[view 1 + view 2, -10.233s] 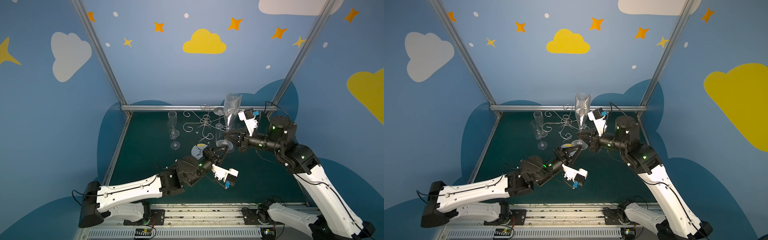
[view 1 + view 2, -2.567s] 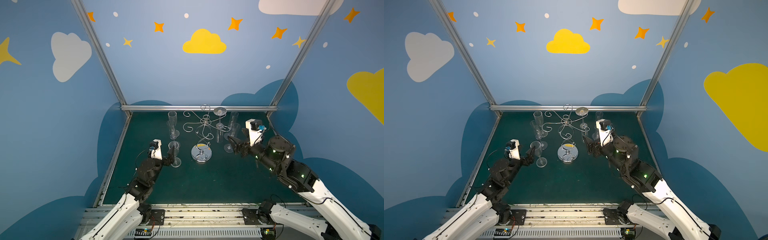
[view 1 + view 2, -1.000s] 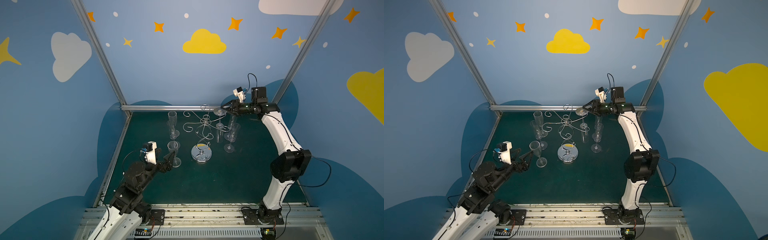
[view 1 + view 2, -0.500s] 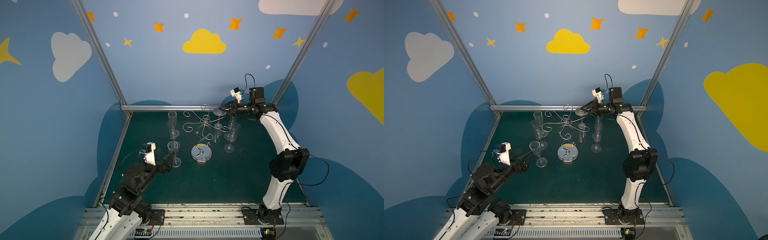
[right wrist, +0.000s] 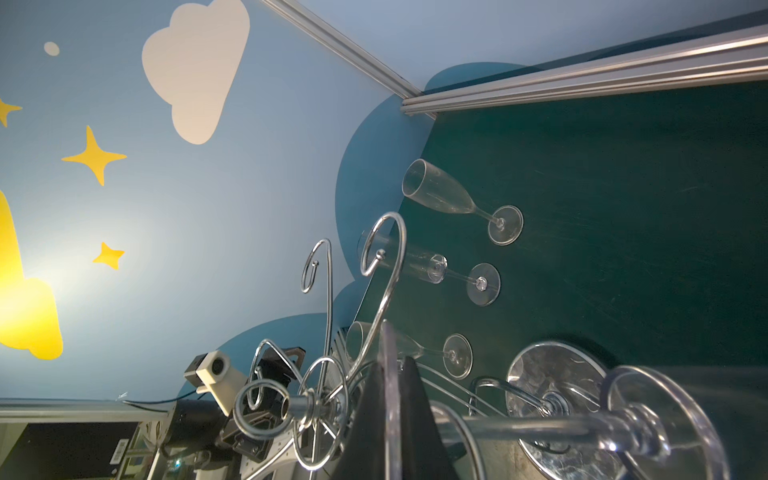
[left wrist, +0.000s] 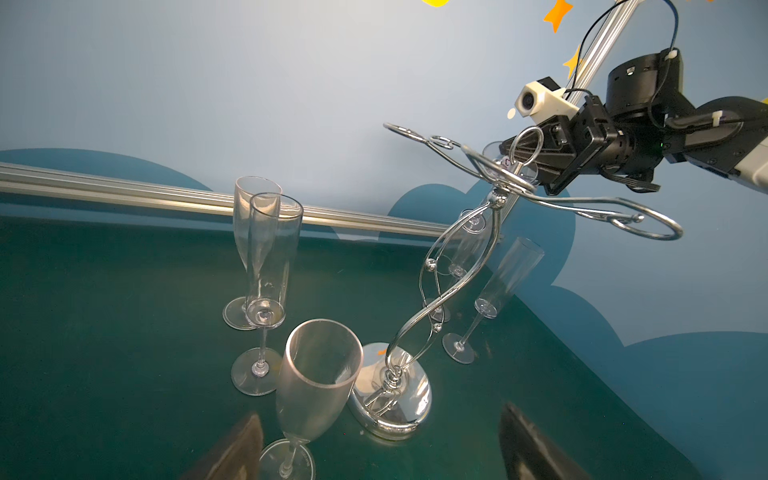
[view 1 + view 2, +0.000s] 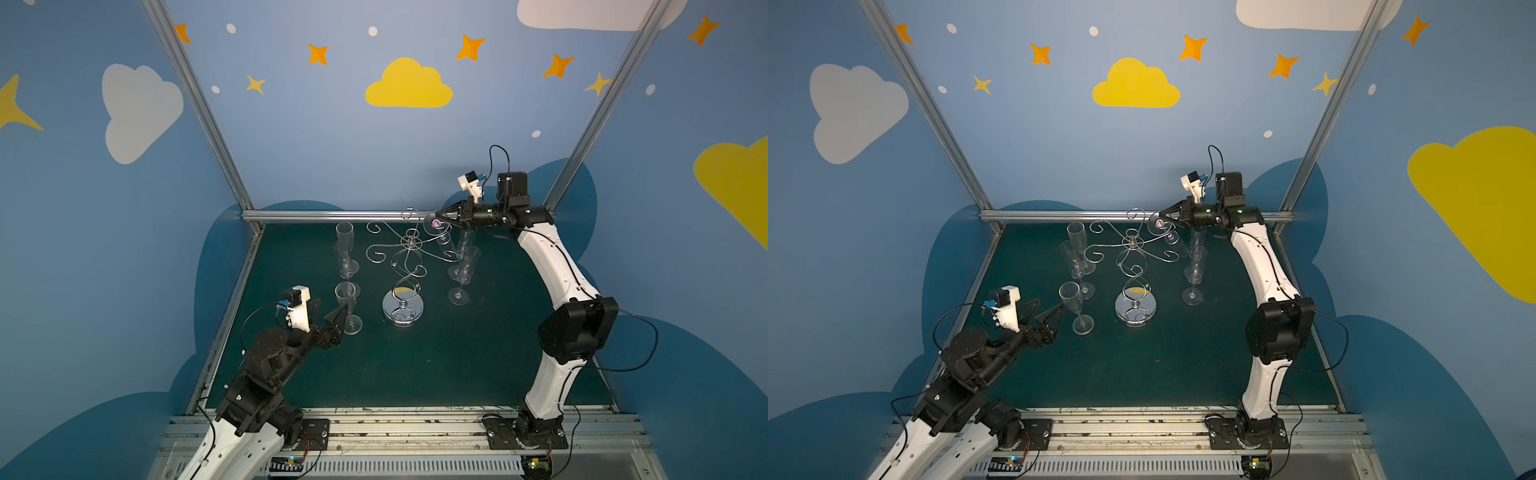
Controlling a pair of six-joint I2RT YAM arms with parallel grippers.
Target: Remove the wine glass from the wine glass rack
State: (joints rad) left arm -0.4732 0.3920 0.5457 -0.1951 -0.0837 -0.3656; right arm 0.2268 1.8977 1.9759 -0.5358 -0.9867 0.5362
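Wine glass (image 7: pixel 435 223) hung upside down from a far-right arm of the rack (image 7: pixel 409 245), its round foot uppermost. The right gripper (image 7: pixel 445 219) was pressed together on the rim of that foot, pinching the thin disc. To do this well, it should probably slide the foot level and outward along the wire until the stem cleared the curl, slowly, avoiding the standing glasses (image 7: pixel 465 266) below. The left gripper (image 7: pixel 328 309) sat spread and empty over the near left of the counter (image 7: pixel 415 365).
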